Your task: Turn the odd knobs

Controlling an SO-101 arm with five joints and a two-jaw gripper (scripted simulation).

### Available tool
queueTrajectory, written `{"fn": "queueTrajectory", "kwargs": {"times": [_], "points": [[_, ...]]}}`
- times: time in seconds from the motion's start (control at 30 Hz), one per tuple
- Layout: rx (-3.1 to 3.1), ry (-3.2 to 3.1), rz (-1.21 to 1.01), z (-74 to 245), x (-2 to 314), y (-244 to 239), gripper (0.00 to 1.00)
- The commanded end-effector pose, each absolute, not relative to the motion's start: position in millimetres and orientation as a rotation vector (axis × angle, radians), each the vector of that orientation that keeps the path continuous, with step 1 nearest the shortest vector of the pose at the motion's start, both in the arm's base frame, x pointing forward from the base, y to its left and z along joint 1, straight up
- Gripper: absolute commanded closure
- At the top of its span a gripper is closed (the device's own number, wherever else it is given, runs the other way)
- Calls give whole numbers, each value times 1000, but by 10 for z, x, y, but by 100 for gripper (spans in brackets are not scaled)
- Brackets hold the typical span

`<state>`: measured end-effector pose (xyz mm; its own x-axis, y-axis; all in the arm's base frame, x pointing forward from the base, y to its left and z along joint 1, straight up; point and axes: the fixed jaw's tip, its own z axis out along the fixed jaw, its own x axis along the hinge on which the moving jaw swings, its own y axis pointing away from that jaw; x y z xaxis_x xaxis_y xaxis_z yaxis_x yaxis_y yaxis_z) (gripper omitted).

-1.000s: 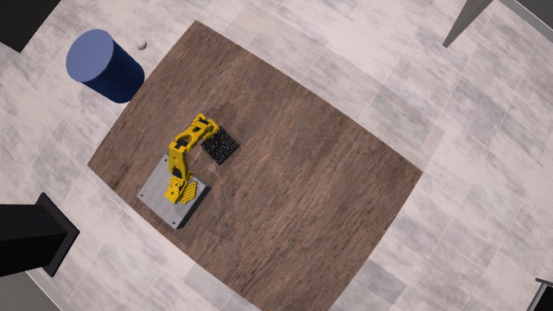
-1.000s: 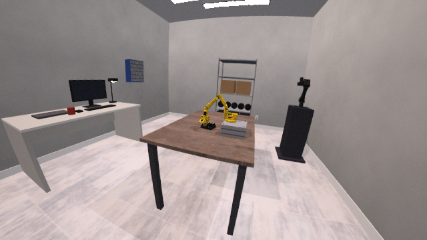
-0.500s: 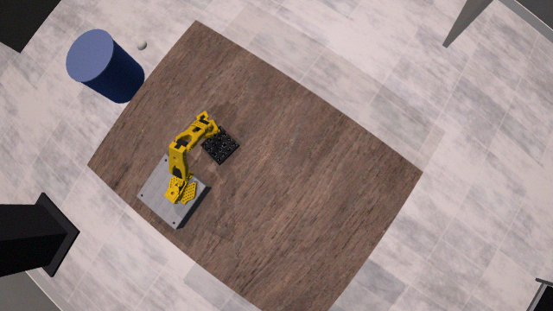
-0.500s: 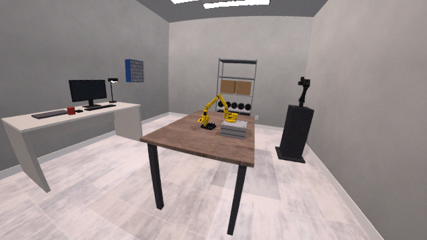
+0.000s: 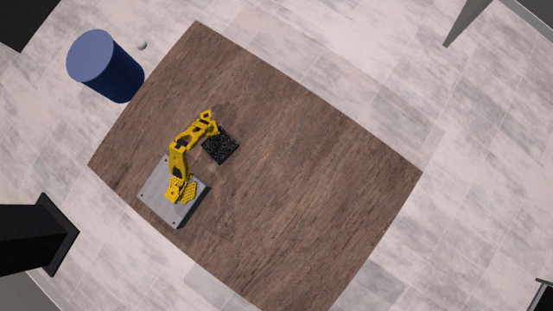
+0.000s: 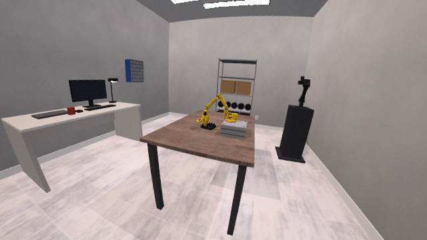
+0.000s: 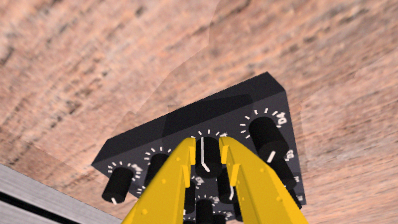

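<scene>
Currently the end effector (image 7: 206, 165) is closed on a knob (image 7: 208, 154) in the far row of the knob box (image 7: 218, 107), seen in the wrist view. Both yellow fingers press against the knob's sides, one on each flank. The knob's white pointer line runs along its top between the fingers. To the right stands a larger-looking knob (image 7: 266, 134) with the label D4 beside it. To the left stand two more knobs of the same row (image 7: 156, 165), each ringed by white tick marks.

The knob box is black and lies flat on the table (image 5: 302, 181), close to the arm's base. In the top view the arm (image 5: 183, 149) bends from its grey base block (image 5: 155, 190) toward the box (image 5: 222, 149), with the end effector over the box edge nearest the arm.

The table has a dark wood-grain top and black legs (image 6: 155, 177). It stands on a pale tiled floor (image 6: 100, 200) in a grey-walled room. A white desk (image 6: 20, 121) with a monitor (image 6: 87, 90) stands by one wall. A metal shelf unit (image 6: 219, 83) stands at the back wall. A black pedestal (image 6: 296, 133) stands by the other wall. A blue cylinder (image 5: 101, 65) stands on the floor near one table corner.
</scene>
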<state>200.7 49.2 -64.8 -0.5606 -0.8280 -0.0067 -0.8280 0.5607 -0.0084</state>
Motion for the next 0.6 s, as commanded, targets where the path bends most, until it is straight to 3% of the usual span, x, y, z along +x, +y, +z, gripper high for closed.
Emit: {"fn": "queueTrajectory", "kwargs": {"times": [0.0, 0.57], "points": [[-1361, 2838, 2, -658, 1982, 466, 99], [-1289, 2871, 2, -658, 1984, 469, 99]]}}
